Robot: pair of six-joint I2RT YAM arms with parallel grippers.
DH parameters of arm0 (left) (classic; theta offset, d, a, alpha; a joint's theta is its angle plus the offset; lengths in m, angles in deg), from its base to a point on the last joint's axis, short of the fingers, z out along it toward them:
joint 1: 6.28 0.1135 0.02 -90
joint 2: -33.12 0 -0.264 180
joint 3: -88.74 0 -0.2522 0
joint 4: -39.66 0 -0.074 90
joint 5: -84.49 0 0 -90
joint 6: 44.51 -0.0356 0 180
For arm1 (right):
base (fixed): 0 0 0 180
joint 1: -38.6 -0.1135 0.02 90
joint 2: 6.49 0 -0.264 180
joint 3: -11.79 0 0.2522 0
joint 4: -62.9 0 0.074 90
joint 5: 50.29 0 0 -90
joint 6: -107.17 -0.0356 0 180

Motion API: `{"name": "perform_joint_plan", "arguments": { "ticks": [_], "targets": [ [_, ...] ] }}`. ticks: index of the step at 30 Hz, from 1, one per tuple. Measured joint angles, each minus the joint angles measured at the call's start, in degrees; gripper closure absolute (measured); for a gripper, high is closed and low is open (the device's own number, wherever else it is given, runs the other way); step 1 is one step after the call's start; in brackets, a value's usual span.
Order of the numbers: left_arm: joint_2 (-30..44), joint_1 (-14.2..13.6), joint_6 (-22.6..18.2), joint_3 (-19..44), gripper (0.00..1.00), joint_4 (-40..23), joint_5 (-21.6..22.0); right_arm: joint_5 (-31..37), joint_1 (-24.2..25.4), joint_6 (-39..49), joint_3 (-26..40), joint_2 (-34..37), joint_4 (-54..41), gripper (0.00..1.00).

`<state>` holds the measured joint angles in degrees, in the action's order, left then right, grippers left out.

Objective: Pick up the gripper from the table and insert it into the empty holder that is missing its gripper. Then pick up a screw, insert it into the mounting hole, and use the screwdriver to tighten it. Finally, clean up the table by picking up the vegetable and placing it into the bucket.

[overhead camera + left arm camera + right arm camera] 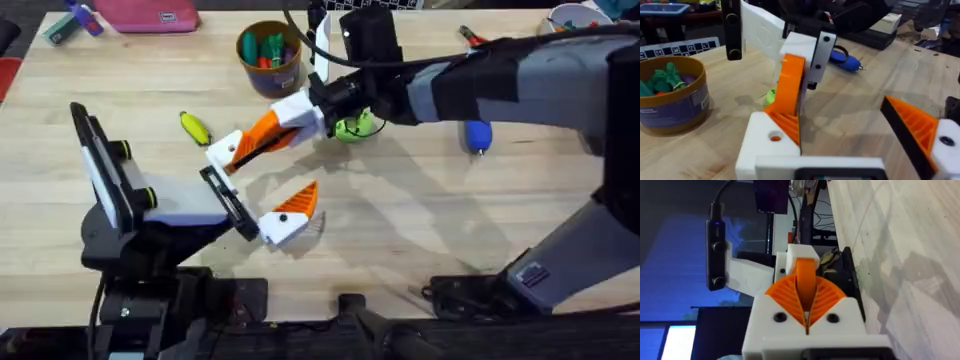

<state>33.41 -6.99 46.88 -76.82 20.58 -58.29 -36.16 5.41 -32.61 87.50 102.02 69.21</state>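
On table centre: right gripper [255, 140] reaches across from the right, white blocks with orange ribbed pads, clenched on the gripper [806, 282], a smooth orange wedge standing up between the pads.
Gripper position: its far end meets the holder [222, 152], the bare white angular block on the left arm's claw; how far it is seated, cannot tell.
Left gripper [250, 195]: jaws spread wide and grasping nothing; one side carries a white block with an orange ribbed wedge [290, 215], the other side is the holder.
Writing: none readable; a black-and-white checker strip [680, 48] lies behind the bucket in the left wrist view.
Bucket [268, 57]: round, orange-brown rim, dark blue band lower down; green, red and orange toy pieces [268, 47] inside; stands at the far middle of the table [420, 230].
Vegetable [194, 127]: yellow, elongated, green end; lies on the planks left of the holder, near it, apart from the bucket.
Screwdriver [477, 134]: chunky blue body, thin metal tip; lies on the table at the right, partly under the right arm.
Green item [355, 127]: rounded, bright green, just beside the right wrist.
Pink case [148, 15]: soft, flat, at the far left edge.
Table surface: pale wooden planks, matte, visible grain.
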Motion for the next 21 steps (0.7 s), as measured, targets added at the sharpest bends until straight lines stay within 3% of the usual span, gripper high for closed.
{"name": "perform_joint_plan", "arguments": {
  "ticks": [17, 18, 21],
  "targets": [
    [0.0, 0.0, 0.0, 0.0, 0.015, 0.0, 0.0, 0.0, 0.0, -1.1, -0.2, 0.0, 0.6, 0.980],
    [0.0, 0.0, 0.0, 0.0, 0.015, 0.0, 0.0, 0.1, 0.0, -1.2, -0.2, 0.0, 0.5, 0.881],
    [0.0, -0.3, -0.1, 0.0, 0.015, 0.0, -1.5, 2.1, -0.1, -1.2, -0.4, 0.0, 0.5, 0.451]
  ]
}}
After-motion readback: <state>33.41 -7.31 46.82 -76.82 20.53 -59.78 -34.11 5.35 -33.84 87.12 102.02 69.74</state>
